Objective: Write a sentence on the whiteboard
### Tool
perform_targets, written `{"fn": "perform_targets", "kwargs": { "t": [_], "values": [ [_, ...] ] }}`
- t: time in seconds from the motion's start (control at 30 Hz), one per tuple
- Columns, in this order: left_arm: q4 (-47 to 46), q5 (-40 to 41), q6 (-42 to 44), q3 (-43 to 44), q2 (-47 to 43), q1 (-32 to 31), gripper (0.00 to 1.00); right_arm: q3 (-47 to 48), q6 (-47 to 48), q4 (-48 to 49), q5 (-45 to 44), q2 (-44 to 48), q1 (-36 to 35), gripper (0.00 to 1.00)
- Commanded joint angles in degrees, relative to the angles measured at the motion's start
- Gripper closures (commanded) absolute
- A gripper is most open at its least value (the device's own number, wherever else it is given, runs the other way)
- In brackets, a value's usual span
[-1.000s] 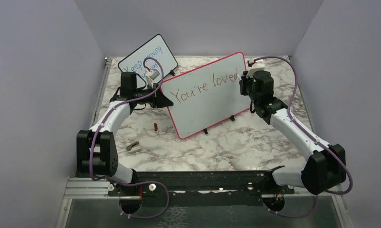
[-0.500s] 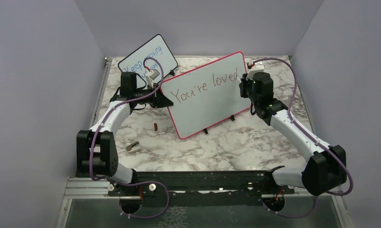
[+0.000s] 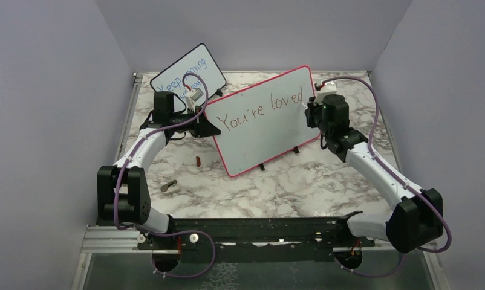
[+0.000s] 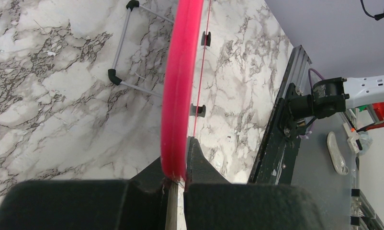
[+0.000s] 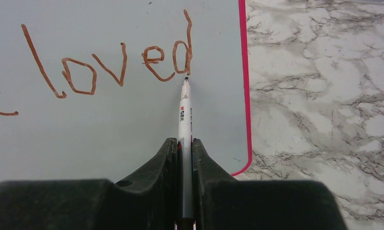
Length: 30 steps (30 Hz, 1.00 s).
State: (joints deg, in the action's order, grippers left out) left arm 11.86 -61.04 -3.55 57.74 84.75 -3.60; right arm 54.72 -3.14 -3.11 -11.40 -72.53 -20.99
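Brownish-red strokes of the sentence (image 5: pixel 108 67) read "You're loved" across the upper part of the whiteboard (image 3: pixel 258 140). The whiteboard stands propped and tilted at the middle of the table (image 3: pixel 288 187), toward its far side. The left gripper (image 4: pixel 180 163) is clamped on the red-pink frame at the board's left edge. The right gripper (image 5: pixel 184 146) is closed tight on a white marker (image 5: pixel 185 110), whose tip sits at the foot of the "d". A black-framed board (image 3: pixel 188 72) with blue writing stands at the far left.
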Motion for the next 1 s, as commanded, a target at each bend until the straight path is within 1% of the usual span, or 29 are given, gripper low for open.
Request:
{"fn": "perform_targets", "kwargs": {
  "t": [0.0,0.23,0.43,0.57,0.97],
  "values": [
    [4.7,5.8,1.1,0.1,0.3,0.6,1.0,-1.7,0.1,0.4,-0.1,5.3,0.2,0.99],
    [4.2,6.1,0.2,-0.2,0.1,0.6,1.0,-3.3,0.2,0.1,2.6,8.8,-0.4,0.99],
    [3.1,6.2,-0.9,-0.6,-0.3,0.6,1.0,-4.3,-0.8,-1.5,3.0,9.8,-3.3,0.99],
    [1.9,6.1,-2.0,-1.2,-0.5,0.6,1.0,-5.6,-1.6,-1.6,1.4,10.5,-6.6,0.99],
    [-0.4,7.0,-4.4,-2.3,-1.2,0.5,1.0,-8.9,-2.9,0.3,-7.4,11.3,-19.8,0.99]
  ]
}}
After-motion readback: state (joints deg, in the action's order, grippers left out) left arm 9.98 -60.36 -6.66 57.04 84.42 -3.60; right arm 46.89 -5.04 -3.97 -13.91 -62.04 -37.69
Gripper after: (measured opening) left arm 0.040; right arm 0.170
